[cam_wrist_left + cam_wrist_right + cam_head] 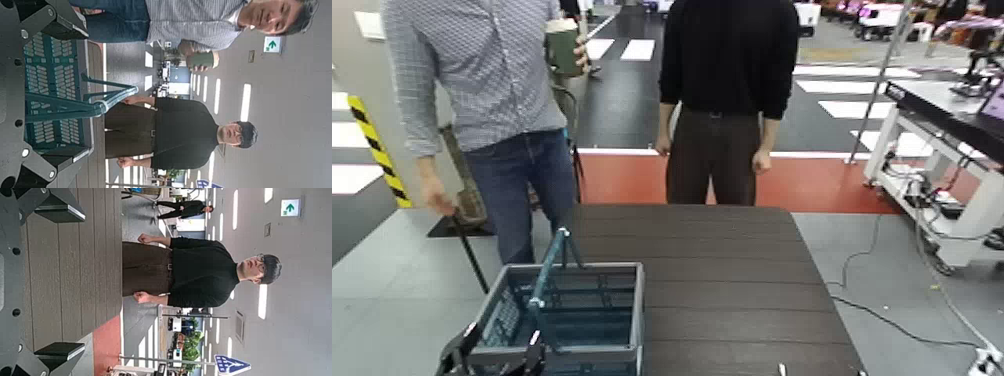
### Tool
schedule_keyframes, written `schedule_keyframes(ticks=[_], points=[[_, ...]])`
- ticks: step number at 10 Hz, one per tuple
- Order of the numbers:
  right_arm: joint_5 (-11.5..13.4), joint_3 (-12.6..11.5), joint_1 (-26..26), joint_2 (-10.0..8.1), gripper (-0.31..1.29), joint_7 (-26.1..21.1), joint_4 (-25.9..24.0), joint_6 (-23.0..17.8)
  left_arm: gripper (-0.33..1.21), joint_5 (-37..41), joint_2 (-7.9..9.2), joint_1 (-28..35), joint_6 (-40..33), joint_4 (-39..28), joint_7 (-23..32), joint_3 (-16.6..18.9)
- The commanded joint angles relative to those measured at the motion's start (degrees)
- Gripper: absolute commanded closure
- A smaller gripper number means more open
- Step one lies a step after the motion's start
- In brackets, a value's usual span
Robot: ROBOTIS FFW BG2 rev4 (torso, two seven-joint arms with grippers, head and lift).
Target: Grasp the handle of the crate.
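The crate has teal lattice sides and a grey rim and stands at the near left corner of the dark table. Its teal handle stands raised above the crate. My left gripper is open at the crate's near end, with a black finger on either side. In the left wrist view the crate and handle lie between the spread fingers of my left gripper, which touches nothing. My right gripper is open and empty above bare table; it does not show in the head view.
Two people stand behind the table's far edge: one in a checked shirt holding a green cup, one in black. A white workbench stands at the right. A yellow-black striped post is at the left.
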Motion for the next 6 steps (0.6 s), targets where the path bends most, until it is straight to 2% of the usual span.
schedule_keyframes(ticks=[1, 3, 5, 6], points=[[0.0, 0.1, -0.02, 0.05, 0.15, 0.02, 0.2, -0.14, 0.25, 0.86, 0.0, -0.16, 0.05, 0.15, -0.27, 0.04], [-0.52, 0.19, -0.2, -0.04, 0.15, 0.11, 0.38, -0.05, 0.25, 1.56, 0.0, -0.33, 0.13, 0.15, -0.44, 0.22], [-1.05, 0.37, -0.55, -0.04, 0.15, 0.28, 0.82, -0.05, 0.25, 5.6, 0.35, -1.74, 4.26, 0.15, -2.2, 1.27], [-1.14, 0.37, -0.63, 0.05, 0.15, 0.46, 0.91, -0.14, 0.25, 8.06, 1.05, -3.32, 6.73, 0.15, -3.96, 1.8]])
